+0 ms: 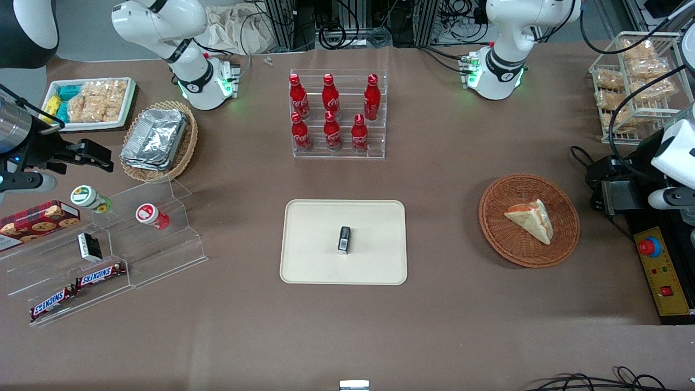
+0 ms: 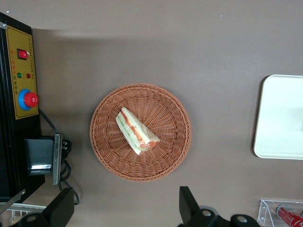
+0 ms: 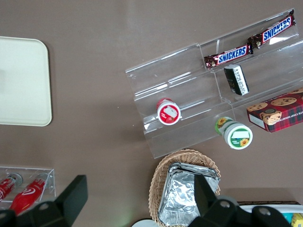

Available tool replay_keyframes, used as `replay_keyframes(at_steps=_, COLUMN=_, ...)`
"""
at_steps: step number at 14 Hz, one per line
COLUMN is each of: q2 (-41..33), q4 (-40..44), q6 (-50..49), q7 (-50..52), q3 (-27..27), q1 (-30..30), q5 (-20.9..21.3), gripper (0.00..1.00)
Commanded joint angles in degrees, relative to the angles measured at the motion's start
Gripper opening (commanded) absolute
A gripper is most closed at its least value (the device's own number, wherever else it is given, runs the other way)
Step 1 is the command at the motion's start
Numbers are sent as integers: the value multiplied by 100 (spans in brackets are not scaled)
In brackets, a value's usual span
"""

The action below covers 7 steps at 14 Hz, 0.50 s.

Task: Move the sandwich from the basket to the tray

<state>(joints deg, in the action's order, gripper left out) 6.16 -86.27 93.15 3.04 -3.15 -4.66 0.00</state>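
The sandwich, a pale wedge with red-orange and green filling, lies in the round reddish-brown basket. The left wrist view shows both from above, the sandwich near the middle of the basket. The cream tray lies mid-table, toward the parked arm's end from the basket; one edge of it shows in the left wrist view. My left gripper hangs high above the table, a little farther from the front camera than the basket. It is open and empty, its fingers wide apart.
A small black packet lies on the tray. A clear rack of red bottles stands farther back. A black control box with a red button and a black bracket with cables sit beside the basket. A wire rack of snacks stands at the back.
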Motion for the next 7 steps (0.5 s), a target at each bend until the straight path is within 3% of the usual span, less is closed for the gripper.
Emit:
replay_keyframes(at_steps=1, q2=-132, q4=-83, q6=-52, q7=230, q3=8, q1=27, q5=-43, gripper=100)
replay_keyframes(at_steps=7, q2=-106, q4=-11, q6=-571, q7=1653, q3=8, q1=106, q5=-131, gripper=100)
